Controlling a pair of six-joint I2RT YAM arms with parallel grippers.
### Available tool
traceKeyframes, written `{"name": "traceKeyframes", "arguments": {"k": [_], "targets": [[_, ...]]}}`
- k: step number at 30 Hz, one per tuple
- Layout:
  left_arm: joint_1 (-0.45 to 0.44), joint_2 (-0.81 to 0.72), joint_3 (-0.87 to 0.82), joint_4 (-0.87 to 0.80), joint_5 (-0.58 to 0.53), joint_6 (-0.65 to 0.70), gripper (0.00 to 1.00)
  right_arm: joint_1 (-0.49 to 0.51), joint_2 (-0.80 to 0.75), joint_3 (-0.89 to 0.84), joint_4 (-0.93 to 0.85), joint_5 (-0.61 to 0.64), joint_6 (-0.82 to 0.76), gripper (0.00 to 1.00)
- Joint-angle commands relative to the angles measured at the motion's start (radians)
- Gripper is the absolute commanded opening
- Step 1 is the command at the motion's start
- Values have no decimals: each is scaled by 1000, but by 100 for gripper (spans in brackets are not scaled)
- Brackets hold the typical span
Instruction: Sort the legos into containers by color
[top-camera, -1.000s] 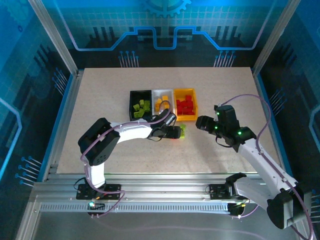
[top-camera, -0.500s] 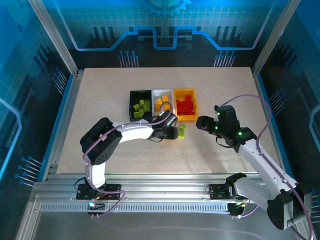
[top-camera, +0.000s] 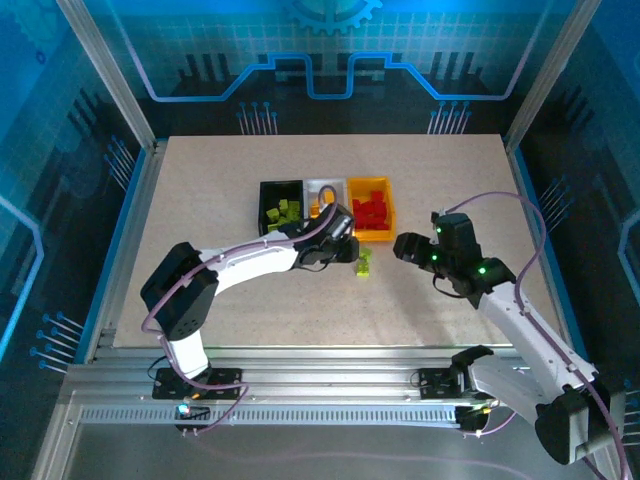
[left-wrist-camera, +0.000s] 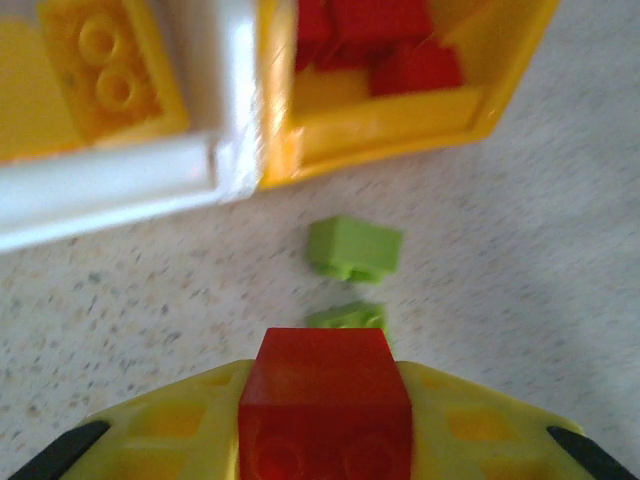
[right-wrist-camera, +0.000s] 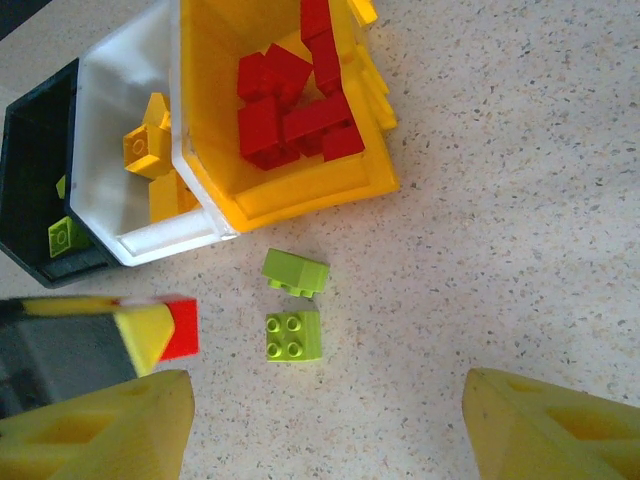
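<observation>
- Top view: the left arm reaches long and low, with the left gripper (top-camera: 345, 250) just in front of the white bin (top-camera: 325, 183). The right arm is bent, with the right gripper (top-camera: 402, 245) near the yellow-orange bin (top-camera: 390, 210) – speckled beige table (top-camera: 200, 200), blue-lit panels (top-camera: 320, 60) all round.
- Left wrist: jaws pinched tight on a red brick (left-wrist-camera: 325, 400); two lime green bricks (left-wrist-camera: 355, 247) lie ahead on the table.
- Right wrist: jaws spread wide, nothing in them – red bricks (right-wrist-camera: 290, 110) in the yellow-orange bin, green ones in the black bin (right-wrist-camera: 25, 170).
</observation>
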Motion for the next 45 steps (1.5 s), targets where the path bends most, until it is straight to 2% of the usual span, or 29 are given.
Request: {"name": "traceKeyframes", "arguments": {"k": [1,8,11,14,18,21,25,30,33,38,41,45], "targets": [[16,49,133,-17,-27,23,35,-21,-28,-13,-25,25,16,73],[64,252,419,-64,-52,59,35,-25,-33,-12,-41,24,15,73],[76,341,529,-92,-68,71,37,-28,-35,-8,-49,25,10,73],[88,416,633,-135,-68,73,45,-30,-36,-4,-54,25,8,73],[94,429,703,-170,-64,83,65,-34,-36,-1,-56,26,8,73],[90,359,635,-149,-50,84,74,-35,-36,1,-54,27,7,73],[60,201,403,-80,-26,82,81,-38,-34,-1,-45,22,6,73],[-7,45,96,-10,-31,76,81,-42,-18,-8,-26,14,8,73],[-55,33,-4,24,-35,76,80,-45,-5,-14,-11,6,14,73],[-118,141,-4,46,-64,102,80,-44,0,-17,0,-1,22,73],[-123,200,29,48,-94,113,80,-45,-8,-10,-15,3,16,73],[-123,258,76,41,-144,138,74,-45,-30,-10,-31,13,12,74]]}}
